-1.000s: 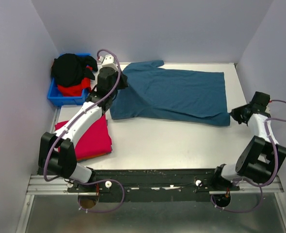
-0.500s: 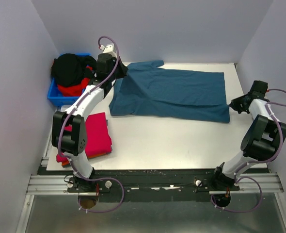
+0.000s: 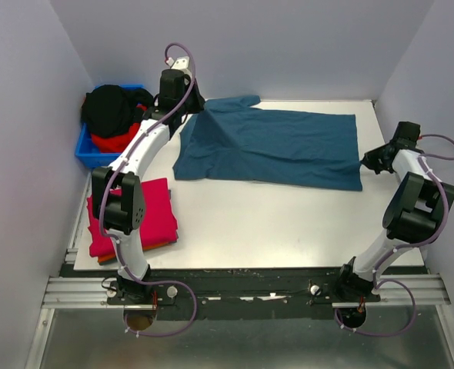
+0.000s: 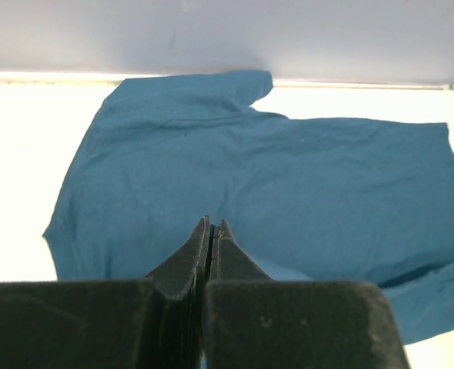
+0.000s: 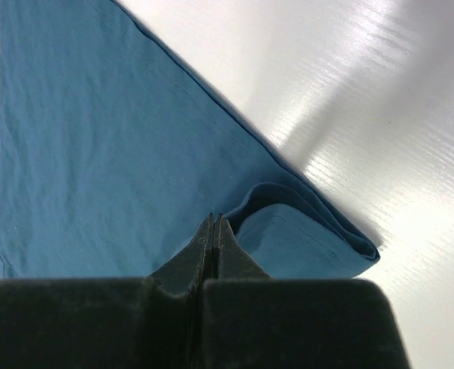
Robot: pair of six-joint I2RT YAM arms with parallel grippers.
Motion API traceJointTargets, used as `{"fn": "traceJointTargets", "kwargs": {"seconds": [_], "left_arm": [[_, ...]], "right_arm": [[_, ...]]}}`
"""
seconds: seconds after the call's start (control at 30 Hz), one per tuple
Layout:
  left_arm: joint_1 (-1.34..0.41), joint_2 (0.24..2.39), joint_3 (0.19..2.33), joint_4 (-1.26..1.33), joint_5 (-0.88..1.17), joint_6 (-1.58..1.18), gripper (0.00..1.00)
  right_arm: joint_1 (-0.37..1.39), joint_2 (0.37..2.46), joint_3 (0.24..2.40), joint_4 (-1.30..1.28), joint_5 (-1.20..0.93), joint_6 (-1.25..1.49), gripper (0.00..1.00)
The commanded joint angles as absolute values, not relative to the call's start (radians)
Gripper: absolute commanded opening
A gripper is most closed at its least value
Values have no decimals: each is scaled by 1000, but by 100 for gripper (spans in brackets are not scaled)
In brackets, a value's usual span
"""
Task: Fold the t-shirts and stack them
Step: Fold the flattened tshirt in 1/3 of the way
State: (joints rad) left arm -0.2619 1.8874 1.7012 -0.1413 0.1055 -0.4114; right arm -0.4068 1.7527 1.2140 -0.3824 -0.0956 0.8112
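The large teal-blue t-shirt point(image 3: 281, 146) lies spread across the far half of the table. My left gripper point(image 3: 196, 110) is shut on its left edge, and the cloth tents up toward it. In the left wrist view the closed fingertips point(image 4: 211, 224) pinch a thin line of the teal cloth point(image 4: 273, 177). My right gripper point(image 3: 368, 161) is shut on the shirt's near right corner. In the right wrist view the closed tips point(image 5: 214, 221) hold the cloth point(image 5: 96, 131) beside a folded-over hem. A folded crimson-pink shirt point(image 3: 138, 215) lies at the near left with an orange edge point(image 3: 138, 250) under it.
A bright-blue bin point(image 3: 88, 154) at the far left holds a black shirt point(image 3: 108, 108) on top of a red one point(image 3: 115, 142). White walls close in the back and both sides. The table's near edge runs above the arm bases.
Both grippers have moved toward the back wall with the teal shirt held. The shirt has shifted back, and its near right corner has drawn in.
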Motion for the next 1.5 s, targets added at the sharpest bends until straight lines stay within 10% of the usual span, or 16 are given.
{"fn": "traceJointTargets", "kwargs": {"seconds": [0.0,1.13,1.2,1.27,1.37,1.47], "left_arm": [[-259,1904,1736,-238,51,-367,0],[-259,2204,2026,-337,8,-357,0],[-259,2239,2063,-354,-18,-370,2],[-259,2275,2103,-379,-21,-382,28],[-259,2280,2125,-391,-18,-403,60],[-259,2231,2109,-394,-37,-417,71]], "right_arm": [[-399,1790,1264,-380,-89,807,1],[-385,1957,1451,-413,-104,784,1],[-384,1985,1485,-449,-88,785,19],[-382,1988,1502,-482,-75,784,45],[-380,1901,1416,-439,-75,795,52],[-380,1757,1278,-355,-54,810,53]]}}
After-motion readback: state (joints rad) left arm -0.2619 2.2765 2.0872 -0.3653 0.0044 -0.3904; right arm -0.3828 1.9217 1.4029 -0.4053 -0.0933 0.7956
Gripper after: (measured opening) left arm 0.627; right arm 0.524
